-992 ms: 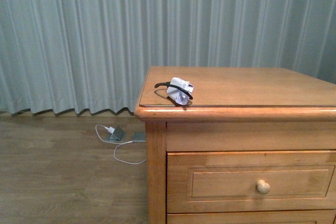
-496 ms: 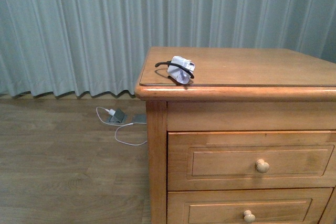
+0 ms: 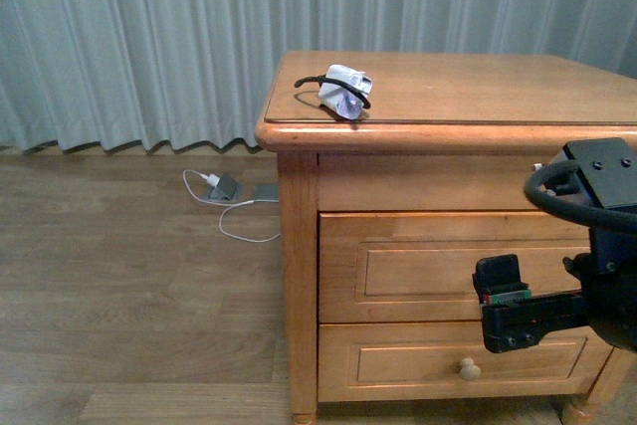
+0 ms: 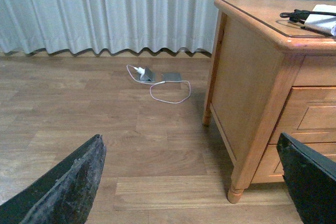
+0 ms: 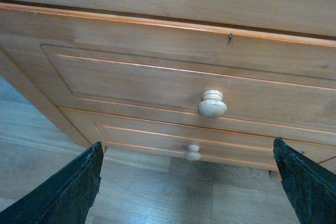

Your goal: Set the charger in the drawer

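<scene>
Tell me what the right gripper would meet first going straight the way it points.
Likely the drawer front, at or just below its knob; the open right gripper faces it, depth unclear.

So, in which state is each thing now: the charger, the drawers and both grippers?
Small white boxy charger with black cable: lying on the wooden cabinet top, not held.
Upper honey-brown wooden drawer: shut.
Lower wooden drawer: shut.
Left gripper: open, empty.
Right gripper: open, empty, before the upper drawer's pale round knob.
</scene>
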